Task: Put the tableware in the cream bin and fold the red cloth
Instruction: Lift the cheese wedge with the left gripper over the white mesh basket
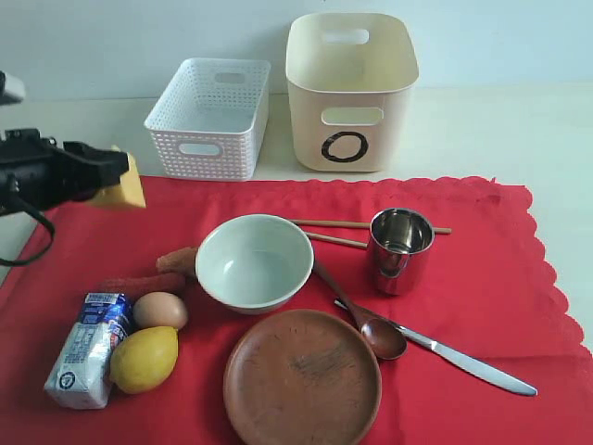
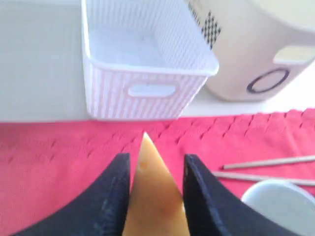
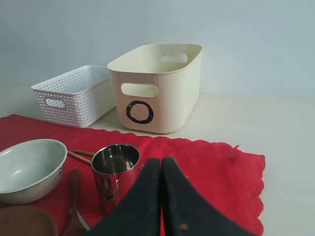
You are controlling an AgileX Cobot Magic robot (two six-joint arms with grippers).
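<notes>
my left gripper point(image 2: 156, 164) is clamped on the cheese wedge point(image 2: 153, 206), my right gripper point(image 3: 161, 167) pressed together and empty, and the steel cup point(image 1: 400, 248), right of centre on the red cloth point(image 1: 491, 278), looks light, rigid, slick, best pinched across its rim.

Bright, soft, even light with only faint shadows. Highlights glint on the steel cup point(image 1: 400, 248). The left wrist view is blurred; the exterior view is sharp.

A black "O" mark point(image 1: 344, 146) stands on the cream bin point(image 1: 308, 130).
</notes>
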